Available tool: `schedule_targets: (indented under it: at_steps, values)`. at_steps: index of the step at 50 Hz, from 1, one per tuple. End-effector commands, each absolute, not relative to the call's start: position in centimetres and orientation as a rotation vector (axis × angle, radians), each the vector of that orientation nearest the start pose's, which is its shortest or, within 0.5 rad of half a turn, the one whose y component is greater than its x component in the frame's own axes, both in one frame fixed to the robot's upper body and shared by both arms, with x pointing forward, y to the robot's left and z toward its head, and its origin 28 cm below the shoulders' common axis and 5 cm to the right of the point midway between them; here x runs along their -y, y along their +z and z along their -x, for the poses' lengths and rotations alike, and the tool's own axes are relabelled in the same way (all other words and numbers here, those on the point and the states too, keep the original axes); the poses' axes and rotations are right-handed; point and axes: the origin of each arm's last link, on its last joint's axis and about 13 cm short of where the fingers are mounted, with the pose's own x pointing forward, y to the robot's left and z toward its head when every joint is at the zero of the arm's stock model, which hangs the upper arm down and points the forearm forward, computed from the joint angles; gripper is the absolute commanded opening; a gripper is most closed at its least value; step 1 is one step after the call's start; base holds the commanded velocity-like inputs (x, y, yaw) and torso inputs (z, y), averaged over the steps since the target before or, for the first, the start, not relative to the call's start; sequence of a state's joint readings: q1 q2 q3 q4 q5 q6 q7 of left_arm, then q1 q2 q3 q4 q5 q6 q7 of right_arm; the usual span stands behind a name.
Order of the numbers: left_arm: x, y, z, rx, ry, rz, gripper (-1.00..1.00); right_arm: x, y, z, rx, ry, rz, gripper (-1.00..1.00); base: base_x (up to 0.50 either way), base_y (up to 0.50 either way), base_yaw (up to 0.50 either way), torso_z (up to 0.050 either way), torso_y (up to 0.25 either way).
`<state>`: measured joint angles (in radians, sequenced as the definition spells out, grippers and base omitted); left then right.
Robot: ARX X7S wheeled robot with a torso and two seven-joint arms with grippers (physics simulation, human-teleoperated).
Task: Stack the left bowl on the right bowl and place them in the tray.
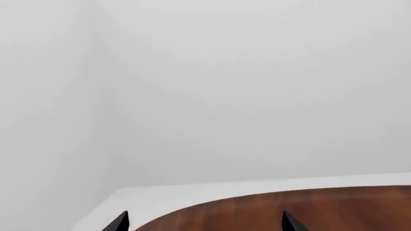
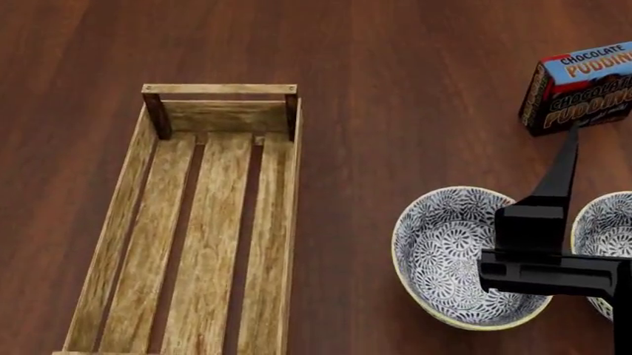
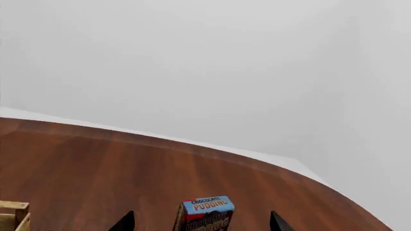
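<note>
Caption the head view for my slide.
Empty slatted light-wood tray on dark wooden table; two patterned bowls beside it, black right claw above them, chocolate pudding box beyond.

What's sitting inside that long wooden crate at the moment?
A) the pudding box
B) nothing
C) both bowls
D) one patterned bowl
B: the tray shows only bare slats, while the left bowl, right bowl and pudding box sit on the table beside it.
</note>
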<state>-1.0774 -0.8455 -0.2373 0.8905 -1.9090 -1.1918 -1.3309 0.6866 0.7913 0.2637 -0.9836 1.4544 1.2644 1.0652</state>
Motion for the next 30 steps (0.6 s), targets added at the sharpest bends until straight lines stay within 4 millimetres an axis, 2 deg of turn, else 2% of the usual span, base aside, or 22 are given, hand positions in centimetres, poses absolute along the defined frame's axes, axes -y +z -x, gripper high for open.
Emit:
schedule_targets:
  at_steps: [1,7,14,16,18,25,30]
  values:
    - [-26.5,32.0,-13.4,0.476,0.192,-0.1,1.0,15.6,26.3,-16.2,0.262,-0.228,0.262,1.0,0.0,0.0,0.0,0.0,0.0]
    - [-27.4,32.3,-12.7,0.494,0.248,-0.073,1.0,15.8,26.5,-16.7,0.204,-0.182,0.279,1.0,0.0,0.0,0.0,0.0,0.0]
    - [-28.7,33.2,-11.1,0.537,0.329,-0.063,1.0,16.1,27.9,-17.6,0.159,-0.132,0.317,1.0,0.0,0.0,0.0,0.0,0.0]
    - [-28.9,33.4,-10.8,0.541,0.346,-0.062,1.0,15.7,28.2,-18.4,0.138,-0.056,0.247,1.0,0.0,0.0,0.0,0.0,0.0]
    - [-29.3,33.4,-10.5,0.541,0.363,-0.058,1.0,15.4,28.2,-19.0,0.098,-0.081,0.352,1.0,0.0,0.0,0.0,0.0,0.0]
    - [-29.8,33.3,-9.9,0.547,0.39,-0.05,1.0,14.3,29.0,-21.5,-0.005,0.01,0.366,1.0,0.0,0.0,0.0,0.0,0.0]
    - [-29.8,33.2,-9.9,0.551,0.391,-0.046,1.0,14.3,29.4,-22.0,-0.126,0.067,0.416,1.0,0.0,0.0,0.0,0.0,0.0]
